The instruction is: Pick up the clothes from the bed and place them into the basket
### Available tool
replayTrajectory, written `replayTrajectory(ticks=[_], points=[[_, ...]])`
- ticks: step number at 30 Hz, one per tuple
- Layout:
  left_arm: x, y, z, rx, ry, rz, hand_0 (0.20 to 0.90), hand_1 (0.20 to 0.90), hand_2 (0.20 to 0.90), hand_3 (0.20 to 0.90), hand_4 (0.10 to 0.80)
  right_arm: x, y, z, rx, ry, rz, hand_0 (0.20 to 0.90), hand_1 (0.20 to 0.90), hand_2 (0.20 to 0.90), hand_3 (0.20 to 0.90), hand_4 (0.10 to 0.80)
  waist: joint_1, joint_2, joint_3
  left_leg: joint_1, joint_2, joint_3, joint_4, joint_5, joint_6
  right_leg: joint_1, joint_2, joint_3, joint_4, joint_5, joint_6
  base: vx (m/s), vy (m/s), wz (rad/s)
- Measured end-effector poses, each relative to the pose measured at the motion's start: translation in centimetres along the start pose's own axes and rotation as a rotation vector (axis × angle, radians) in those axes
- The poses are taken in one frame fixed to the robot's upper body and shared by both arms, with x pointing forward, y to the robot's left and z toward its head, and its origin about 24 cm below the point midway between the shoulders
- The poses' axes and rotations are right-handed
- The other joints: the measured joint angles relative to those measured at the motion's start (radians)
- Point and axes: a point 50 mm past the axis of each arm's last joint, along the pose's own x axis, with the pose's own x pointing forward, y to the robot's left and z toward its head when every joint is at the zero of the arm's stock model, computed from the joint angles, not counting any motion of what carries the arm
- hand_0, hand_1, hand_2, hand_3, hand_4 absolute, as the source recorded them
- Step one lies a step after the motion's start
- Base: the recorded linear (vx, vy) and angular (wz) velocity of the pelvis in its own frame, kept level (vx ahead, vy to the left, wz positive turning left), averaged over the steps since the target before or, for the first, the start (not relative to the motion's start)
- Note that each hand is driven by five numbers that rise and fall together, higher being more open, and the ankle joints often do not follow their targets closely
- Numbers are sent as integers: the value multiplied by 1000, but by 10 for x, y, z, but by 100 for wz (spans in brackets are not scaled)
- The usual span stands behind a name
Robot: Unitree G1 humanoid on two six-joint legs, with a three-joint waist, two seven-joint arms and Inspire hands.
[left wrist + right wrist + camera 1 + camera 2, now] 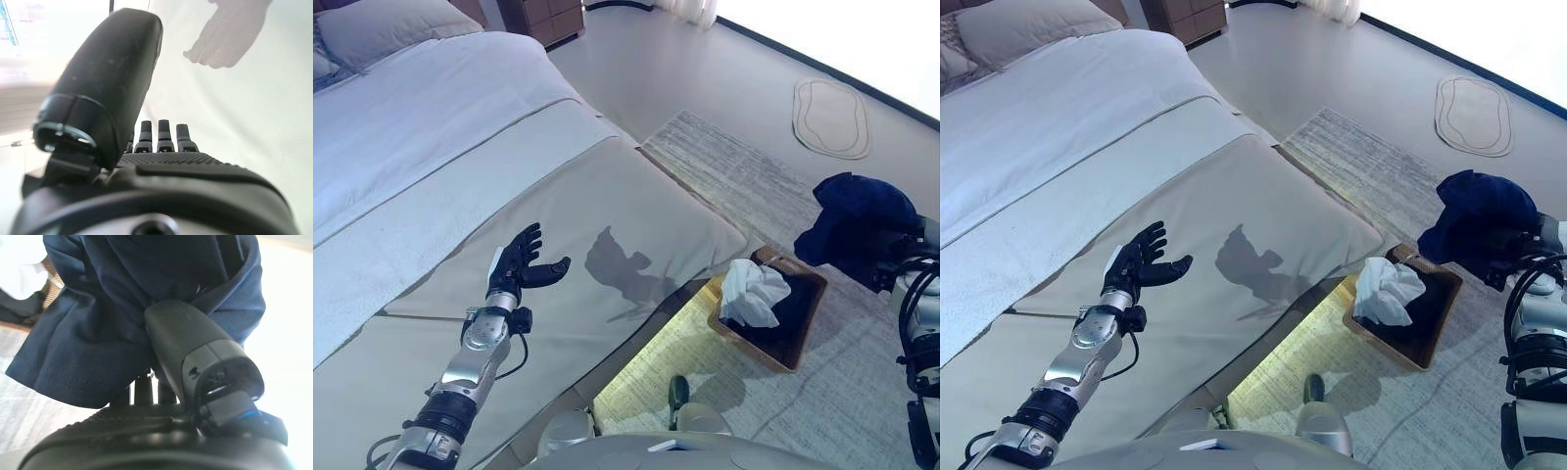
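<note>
Closest to the head camera, the left hand [519, 262] is hovering over the beige bed cover [636, 211] with its fingers [528, 238] spread wide and straight, thumb out to the side, holding nothing. Beneath those fingers the bed [431, 117] is lying bare, only a hand-shaped shadow falling on the cover just beyond the fingertips; pillows [386, 27] are sitting at the far head end, well away from them.

Off to the other side, the right hand [195, 347] is gripping a dark blue garment [1479, 223], the cloth bunching around the thumb and spilling over the fingers, which are mostly hidden under the fabric, so they are probably curled into it though only the thumb's clamp is showing clearly in the wrist view. That garment is hanging above the floor rug [1371, 166], just beside and slightly past the far corner of the basket [1438, 328].

Below and inward of the right fingers, the basket is standing on the rug near the bed's edge, already containing a crumpled white cloth [1386, 292] resting on something dark. Farther off, an oval mat [1474, 116] is lying on the grey floor, and a wooden cabinet [1185, 18] is standing beyond the bed.
</note>
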Motion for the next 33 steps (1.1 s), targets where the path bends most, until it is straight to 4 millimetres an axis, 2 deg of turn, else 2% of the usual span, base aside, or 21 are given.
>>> replayTrajectory(ticks=[4,8,11,14,19,20,21,22,28,33], points=[[0,0,-1,1,5,-2,900,900,900,900,800,1,-4,-13,-3,56,-20,300,300,300,200,100,-9,17,-38,-29,0,1,0,8,-8,-29,0,1,0,1,-1,-34,-117,-2],[-1,-3,-2,4,11,-16,900,900,900,900,800,2,-10,-28,-23,134,-46,300,300,300,200,100,-10,60,-56,-33,1,0,0,11,-7,-33,0,-1,-1,1,-1,-44,-62,1],[-1,-5,-4,6,18,-36,900,900,900,900,800,2,-11,-31,-30,155,-53,300,300,300,200,100,-11,93,-59,-34,1,-2,0,10,-7,-33,0,-3,-1,1,-1,5,-10,1],[-2,-10,-5,4,27,-62,900,900,900,900,800,2,-12,-31,-49,158,-56,300,300,300,200,100,-18,144,-59,-43,2,-10,0,11,-9,-37,-1,-11,-5,-1,1,7,-41,7],[-3,-17,-7,9,39,-99,900,900,900,900,800,2,-16,-33,-77,169,-70,300,300,300,200,100,-19,190,-55,-61,2,-21,0,20,-16,-48,-2,-24,-5,0,1,-8,-31,7],[-4,-19,-7,9,40,-111,900,900,900,900,800,3,-18,-34,-82,178,-79,479,479,479,409,309,-16,197,-52,-62,2,-21,0,20,-16,-49,-3,-24,-5,-1,1,0,0,0],[-5,-20,-7,6,38,-119,900,900,900,900,800,3,-21,-34,-87,181,-89,756,756,756,733,633,-15,203,-50,-62,2,-22,0,20,-16,-49,-3,-25,-5,-1,1,0,0,0],[-6,-21,-7,2,35,-126,900,900,900,900,800,3,-23,-34,-91,182,-103,900,900,900,900,800,-15,209,-46,-63,1,-23,0,20,-16,-49,-4,-25,-5,-1,1,0,0,0],[-6,-22,-5,-4,30,-131,900,900,900,900,800,5,-34,-29,-138,166,-159,900,900,900,900,800,-19,226,-24,-63,-2,-23,0,20,-16,-50,-11,-26,-5,-2,3,0,0,0],[-6,-22,-5,-4,30,-137,900,900,900,900,800,6,-39,-26,-134,157,-200,900,900,900,900,800,-18,223,-16,-63,-3,-23,0,20,-17,-50,-12,-25,-5,-4,6,0,0,0]])
